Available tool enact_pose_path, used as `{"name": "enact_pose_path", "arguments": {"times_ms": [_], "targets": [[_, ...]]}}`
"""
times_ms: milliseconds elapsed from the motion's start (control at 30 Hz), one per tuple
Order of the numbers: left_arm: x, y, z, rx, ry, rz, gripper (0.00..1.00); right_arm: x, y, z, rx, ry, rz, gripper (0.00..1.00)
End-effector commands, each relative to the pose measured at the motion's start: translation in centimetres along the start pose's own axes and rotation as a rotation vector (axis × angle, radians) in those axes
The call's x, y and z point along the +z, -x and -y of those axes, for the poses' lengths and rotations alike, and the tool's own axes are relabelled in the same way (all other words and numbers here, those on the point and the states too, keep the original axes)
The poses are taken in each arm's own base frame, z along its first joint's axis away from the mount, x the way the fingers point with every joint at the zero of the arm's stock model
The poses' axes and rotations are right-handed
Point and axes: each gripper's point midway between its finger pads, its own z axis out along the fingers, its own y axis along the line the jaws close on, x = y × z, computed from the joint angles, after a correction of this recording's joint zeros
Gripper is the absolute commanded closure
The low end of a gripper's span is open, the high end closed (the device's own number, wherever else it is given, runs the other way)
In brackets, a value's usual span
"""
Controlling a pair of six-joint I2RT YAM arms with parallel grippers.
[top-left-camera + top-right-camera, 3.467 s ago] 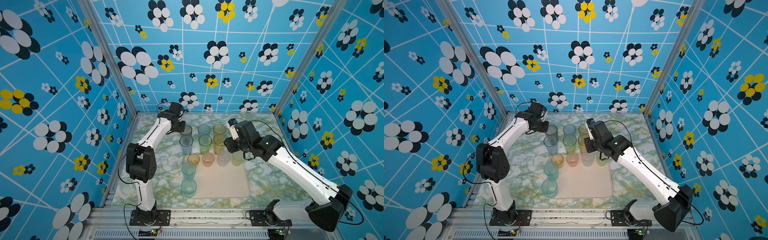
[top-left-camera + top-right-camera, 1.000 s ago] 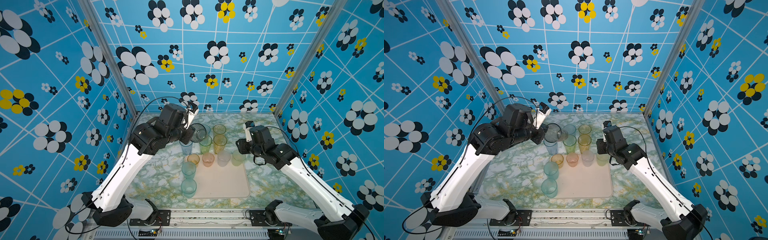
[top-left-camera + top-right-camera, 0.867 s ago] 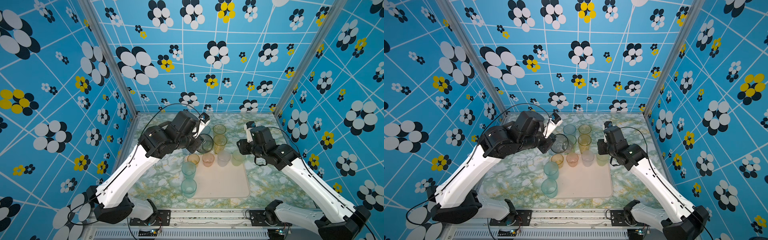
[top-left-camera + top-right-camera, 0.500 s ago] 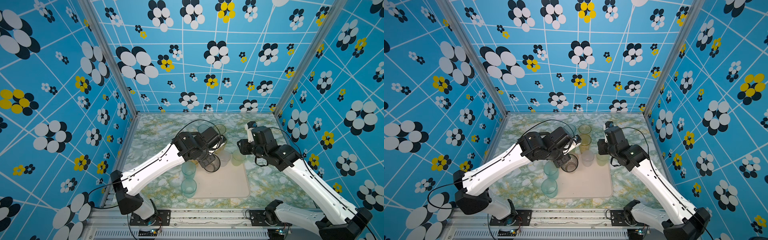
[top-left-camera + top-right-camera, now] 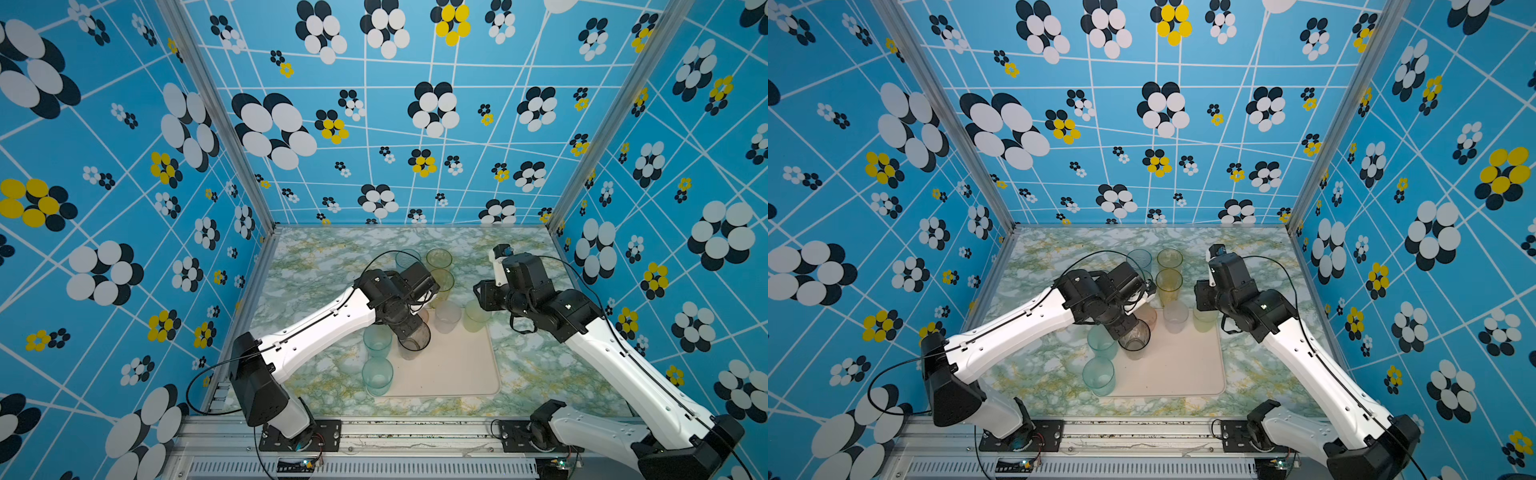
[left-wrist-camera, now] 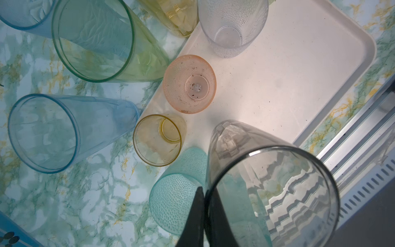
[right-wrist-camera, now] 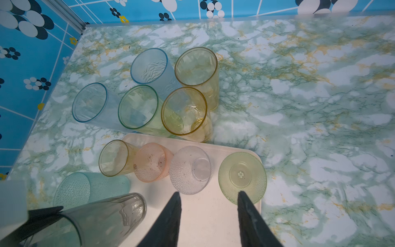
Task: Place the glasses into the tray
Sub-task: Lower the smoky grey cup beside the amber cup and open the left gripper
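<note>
Gripping grey tumbler (image 6: 271, 186) rim in left claw (image 6: 204, 192), right claw (image 7: 208, 195) parted and empty. Set upright on bare tray (image 6: 288, 85), clear of teal tumbler (image 6: 175, 192).

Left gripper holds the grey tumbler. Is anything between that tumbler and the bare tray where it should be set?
Nothing visible. The grey tumbler, pinched at its rim by the left gripper, is over bare tray surface. The teal tumbler stands close beside it, so sideways margin looks slim.
</note>
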Motion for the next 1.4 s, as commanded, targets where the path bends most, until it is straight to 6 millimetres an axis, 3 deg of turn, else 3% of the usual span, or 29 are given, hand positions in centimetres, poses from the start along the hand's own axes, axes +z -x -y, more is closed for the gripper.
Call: {"name": "enact_pose_path", "arguments": {"times_ms": [0, 267, 600, 1367], "targets": [[1.2, 0.8, 0.1, -0.020, -0.038, 0.010, 1.00, 0.8, -0.9, 0.0, 0.001, -0.001, -0.036, 0.55], [2.9, 0.5, -1.0, -0.035, -0.029, -0.038, 1.00, 1.5, -0.9, -0.1, -0.007, -0.002, -0.050, 0.55], [3.7, 0.1, -1.7, -0.057, -0.026, -0.045, 1.00, 2.4, -1.1, -0.2, -0.022, -0.012, -0.079, 0.55], [4.7, -0.5, -2.7, -0.088, -0.004, -0.038, 0.99, 2.3, -1.1, -0.1, -0.027, -0.021, -0.089, 0.55]]}}
